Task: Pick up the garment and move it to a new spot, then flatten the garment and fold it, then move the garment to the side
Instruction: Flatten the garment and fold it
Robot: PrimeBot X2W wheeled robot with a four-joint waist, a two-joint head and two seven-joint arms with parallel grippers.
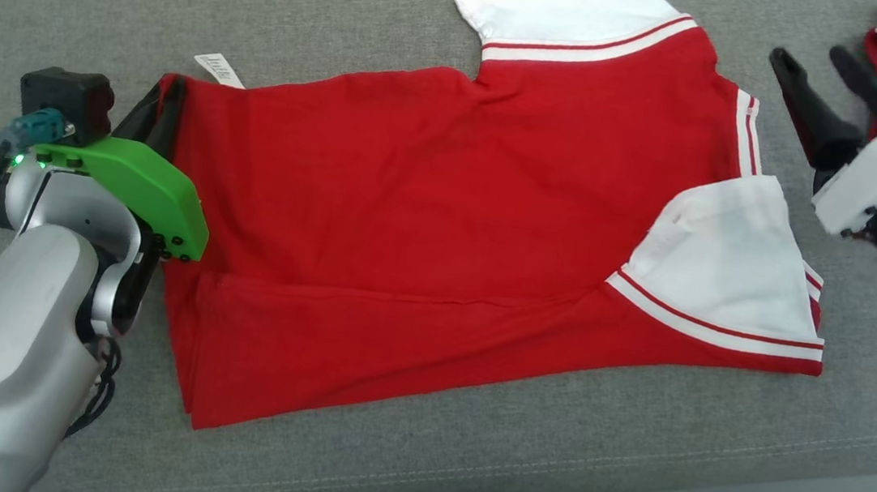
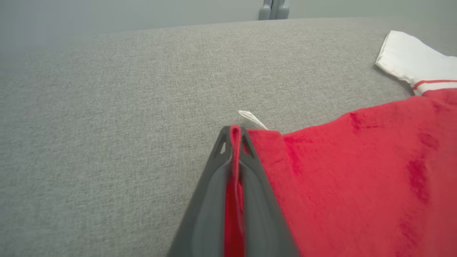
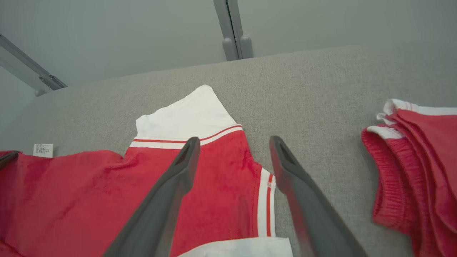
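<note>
Grey fabric covered the desk [image 1: 415,472], and your red shirt [image 1: 422,244] lay spread out across the middle of it. Your left hand [image 2: 235,137] was clamped on the shirt's left edge, right by the white tag [image 1: 219,68]. Your right hand [image 3: 234,141] hung spread wide near the shirt's right end, gripping nothing, beside a pile of red clothes [image 3: 417,171].

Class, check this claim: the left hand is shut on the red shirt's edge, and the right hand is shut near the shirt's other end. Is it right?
No. The right hand is open, not shut, as the right wrist view shows. The left hand is indeed shut on the edge of the red shirt.
</note>
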